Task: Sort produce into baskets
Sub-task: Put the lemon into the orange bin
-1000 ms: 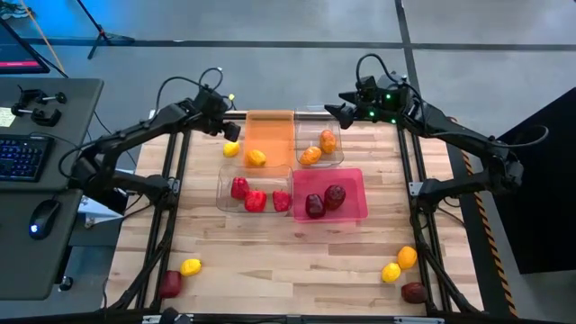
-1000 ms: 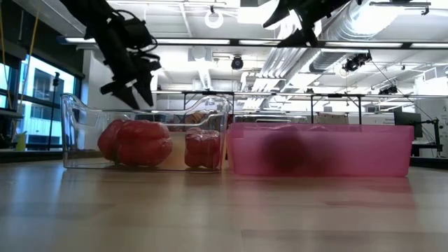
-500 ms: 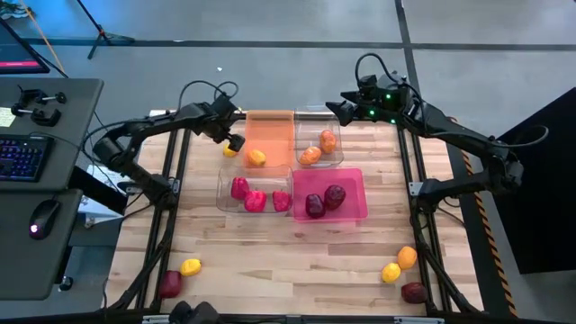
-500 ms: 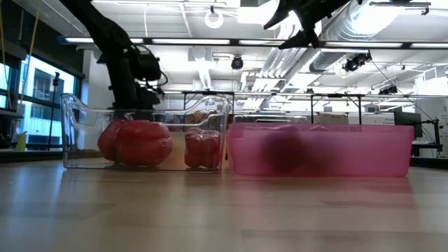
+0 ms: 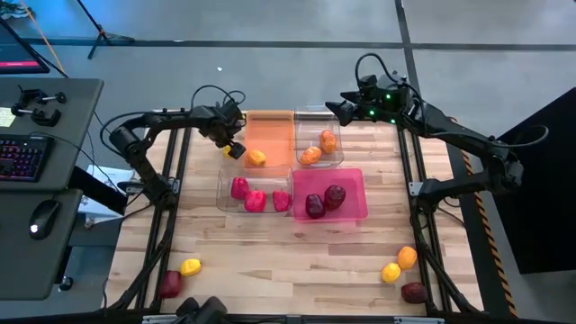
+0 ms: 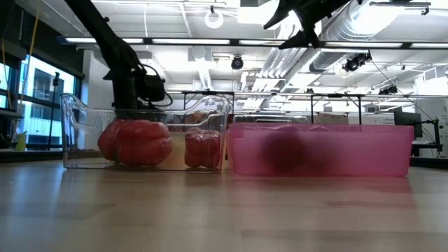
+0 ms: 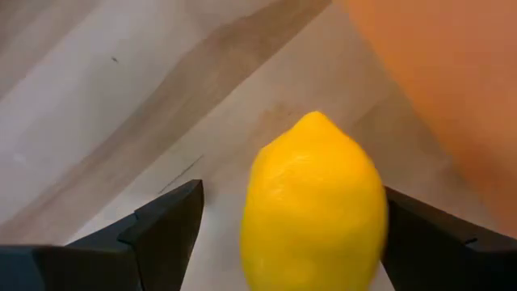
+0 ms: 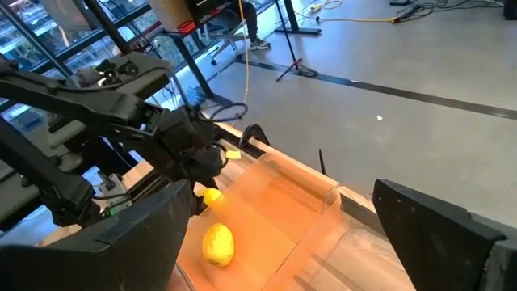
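A yellow lemon [image 7: 315,202] lies on its side on the wooden table, just left of the translucent orange bin [image 5: 269,130]. My left gripper [image 5: 232,144] is down over it, open, with one finger [image 7: 166,234] on each side of the lemon; I see no touch. My right gripper [image 5: 335,112] hangs open and empty above the table's far edge, by the clear bin [image 5: 320,144] that holds oranges. The orange bin holds one lemon [image 5: 256,158]. The near clear bin [image 5: 254,192] holds red peppers. The pink bin [image 5: 329,196] holds maroon pieces.
Loose pieces lie near the front corners: a yellow one [image 5: 190,266] and a maroon one [image 5: 170,284] at the left, and an orange one [image 5: 407,257], a yellow one [image 5: 391,272] and a maroon one [image 5: 413,292] at the right. A desk with a keyboard [image 5: 22,157] stands left of the table.
My left gripper has gone down and toward the near side, from above the table's far left to the lemon beside the orange bin, and its fingers now stand on either side of the lemon. The lemon has not moved.
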`<control>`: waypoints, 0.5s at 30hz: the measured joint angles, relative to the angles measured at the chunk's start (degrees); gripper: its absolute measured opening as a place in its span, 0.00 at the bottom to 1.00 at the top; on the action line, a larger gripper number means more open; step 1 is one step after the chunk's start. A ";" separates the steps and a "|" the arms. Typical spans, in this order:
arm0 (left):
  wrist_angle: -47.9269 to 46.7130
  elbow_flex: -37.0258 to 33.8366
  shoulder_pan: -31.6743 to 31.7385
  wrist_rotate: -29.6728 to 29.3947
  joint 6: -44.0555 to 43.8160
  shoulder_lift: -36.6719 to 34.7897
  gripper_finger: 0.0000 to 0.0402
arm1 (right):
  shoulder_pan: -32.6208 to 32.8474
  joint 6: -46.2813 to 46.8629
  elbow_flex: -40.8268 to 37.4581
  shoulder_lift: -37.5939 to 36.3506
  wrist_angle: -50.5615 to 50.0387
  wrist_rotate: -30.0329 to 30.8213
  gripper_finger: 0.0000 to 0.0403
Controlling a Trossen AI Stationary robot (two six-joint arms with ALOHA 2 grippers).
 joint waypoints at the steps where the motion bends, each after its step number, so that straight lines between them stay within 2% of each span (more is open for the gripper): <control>1: 0.01 0.00 0.00 -0.08 0.01 0.65 0.79 | 0.00 0.00 0.00 0.00 0.00 -0.01 0.93; 4: 0.24 0.11 -0.02 -0.64 0.08 1.10 0.76 | 0.00 0.00 0.00 0.00 0.00 -0.02 0.93; 6: 0.65 0.05 0.04 -0.83 0.01 0.81 0.68 | 0.00 0.00 0.00 0.00 0.00 -0.06 0.93; 11: 1.66 0.00 1.12 -5.01 1.58 -3.42 0.35 | 0.00 0.00 0.00 0.00 -0.02 -0.09 0.93; 12: 1.72 0.00 1.36 -5.73 2.14 -5.04 0.32 | 0.00 0.01 0.00 0.00 -0.04 -0.09 0.93; 15: 2.26 0.00 1.51 -7.05 2.36 -11.83 0.32 | 0.00 0.15 0.00 0.00 -0.07 -0.08 0.93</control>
